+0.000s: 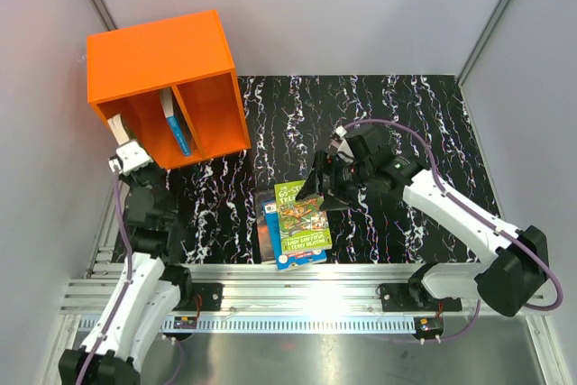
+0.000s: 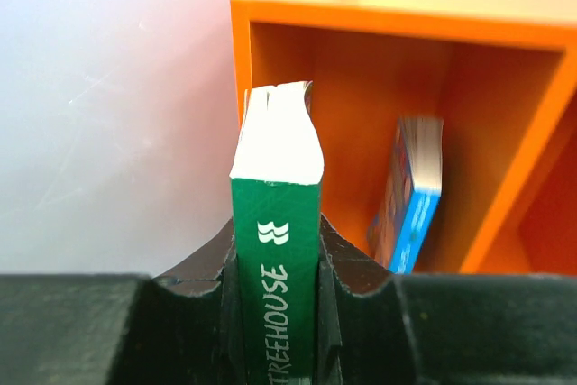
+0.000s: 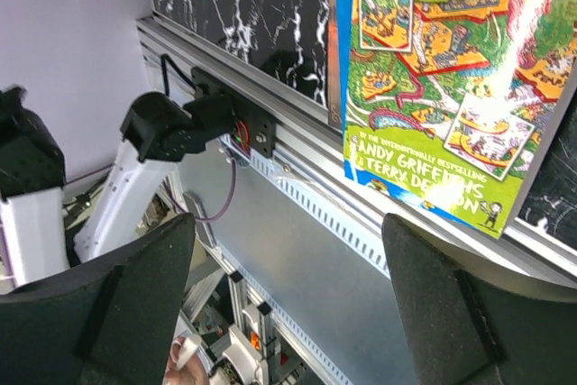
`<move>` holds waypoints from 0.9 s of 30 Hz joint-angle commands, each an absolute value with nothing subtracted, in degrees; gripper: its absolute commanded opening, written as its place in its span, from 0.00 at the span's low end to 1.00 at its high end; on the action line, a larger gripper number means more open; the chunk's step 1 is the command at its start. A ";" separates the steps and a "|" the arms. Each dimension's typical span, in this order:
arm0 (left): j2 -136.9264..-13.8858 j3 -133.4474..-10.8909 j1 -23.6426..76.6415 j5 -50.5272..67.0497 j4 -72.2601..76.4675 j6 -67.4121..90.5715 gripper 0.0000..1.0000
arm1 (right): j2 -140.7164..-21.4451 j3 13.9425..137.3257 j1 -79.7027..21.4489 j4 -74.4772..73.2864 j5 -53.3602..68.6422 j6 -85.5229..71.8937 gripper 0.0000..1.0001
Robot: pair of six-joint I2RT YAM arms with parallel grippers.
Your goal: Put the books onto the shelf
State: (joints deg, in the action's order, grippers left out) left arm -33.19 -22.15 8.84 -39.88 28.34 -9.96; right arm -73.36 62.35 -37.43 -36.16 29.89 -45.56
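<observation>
The shelf (image 1: 153, 51) is a smooth, bright orange plastic box at the desk's (image 1: 406, 105) 10 o'clock corner, split by a central divider. A thin blue paperback (image 1: 176, 123) leans tilted in its left compartment, up against that divider. At the mouth of the same compartment, the left claw (image 1: 126, 155) is clamped narrowly on a green-spined paperback (image 2: 275, 223), with its white page block standing up past the black fingers.

Toward 6 o'clock on the glossy black, white-veined desk lies a flat pile of paperbacks (image 1: 293, 250). Its top book (image 1: 304, 218) has a busy green illustrated cover, with blue covers showing beneath. The right claw (image 1: 320, 188) hangs over the pile's 12 o'clock edge, jaws spread wide and gripping nothing. A ribbed aluminium rail (image 1: 315, 277) borders the near side.
</observation>
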 commanded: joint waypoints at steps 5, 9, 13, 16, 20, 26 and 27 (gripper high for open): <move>-42.62 -18.90 -2.64 -21.89 58.43 2.37 0.00 | -75.23 63.99 -37.44 -40.87 32.69 -41.75 0.91; -47.98 -18.02 -2.55 -17.86 65.64 1.49 0.00 | -76.20 62.58 -37.44 -39.47 33.57 -42.97 0.90; -50.88 -18.02 -2.55 -13.72 69.16 0.53 0.00 | -76.29 61.88 -37.44 -38.23 34.19 -44.21 0.89; -54.66 -18.63 -2.37 -13.18 72.85 -2.80 0.00 | -76.11 61.00 -37.35 -37.36 33.93 -44.30 0.89; -60.19 -21.09 -3.07 -10.65 76.46 -5.63 0.00 | -75.24 58.98 -37.44 -34.99 34.80 -45.44 0.89; -73.88 -25.83 -7.38 -8.00 82.61 -0.18 0.00 | -75.50 57.04 -37.35 -33.05 35.51 -44.74 0.89; -75.31 -26.45 -7.64 -7.82 83.84 -0.18 0.00 | -75.76 56.69 -37.35 -32.96 35.51 -44.56 0.89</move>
